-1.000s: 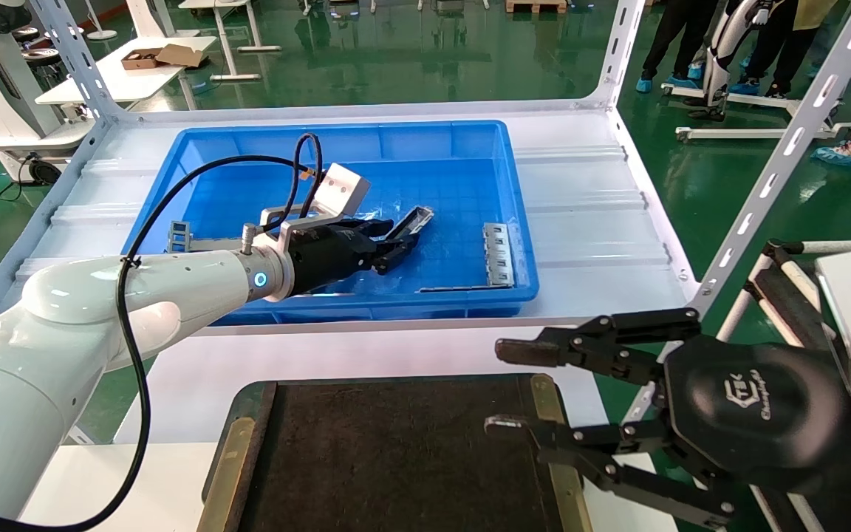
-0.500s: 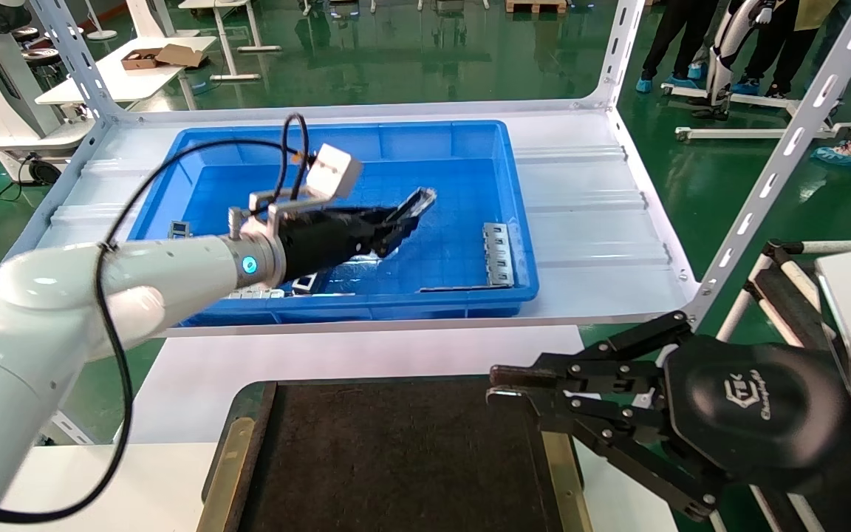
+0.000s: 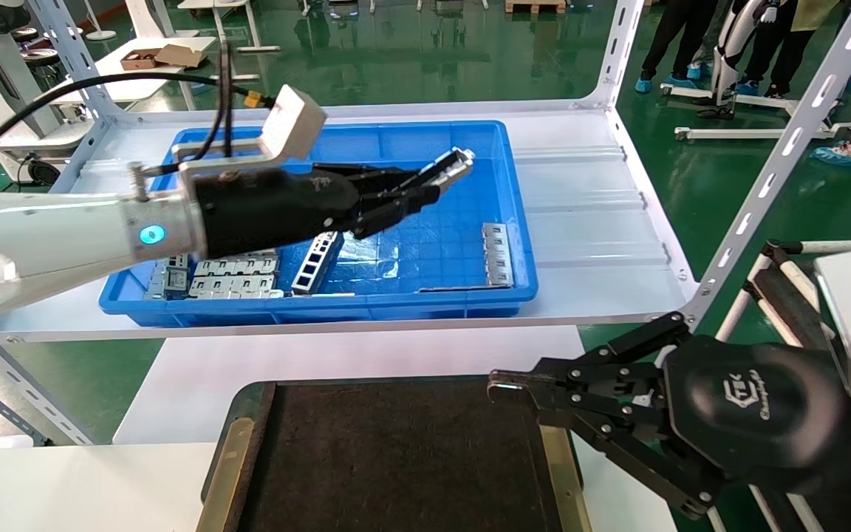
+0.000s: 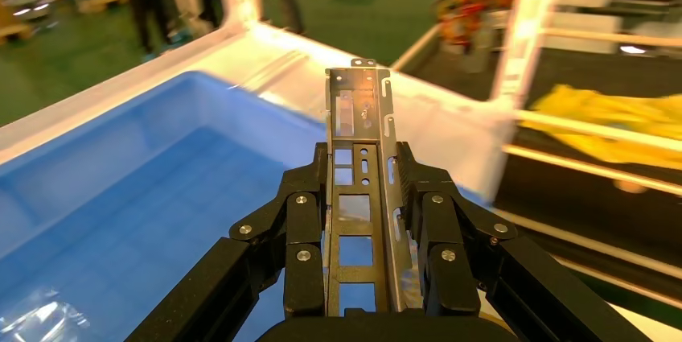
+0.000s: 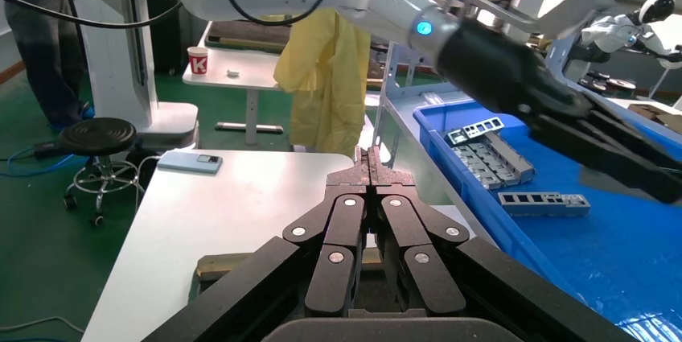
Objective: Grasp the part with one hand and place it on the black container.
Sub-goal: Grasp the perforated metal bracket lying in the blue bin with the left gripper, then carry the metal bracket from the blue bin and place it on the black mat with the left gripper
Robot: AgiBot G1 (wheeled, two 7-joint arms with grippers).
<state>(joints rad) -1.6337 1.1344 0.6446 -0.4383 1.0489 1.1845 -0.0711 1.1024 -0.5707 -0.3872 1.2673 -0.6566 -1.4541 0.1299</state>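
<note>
My left gripper (image 3: 425, 186) is shut on the part (image 3: 452, 165), a slim grey metal channel strip, and holds it in the air above the blue bin, its free end pointing to the far right. In the left wrist view the part (image 4: 359, 113) sits lengthwise between the black fingers (image 4: 304, 221) of my left gripper (image 4: 363, 166). The black container (image 3: 396, 458), flat with brass side strips, lies at the near middle, with nothing on it. My right gripper (image 3: 498, 383) is shut and empty over the container's right edge; the right wrist view shows this gripper (image 5: 369, 158) with its fingertips together.
The blue bin (image 3: 322, 307) stands on the white shelf behind the container. In it lie a ladder-like strip (image 3: 316, 262), flat slotted plates (image 3: 233, 275) and another grey piece (image 3: 498, 255). Slanted shelf posts (image 3: 773, 170) stand at the right.
My left gripper has lifted the part up out of the bin and holds it above the bin. My right gripper went from open to shut and stays in place.
</note>
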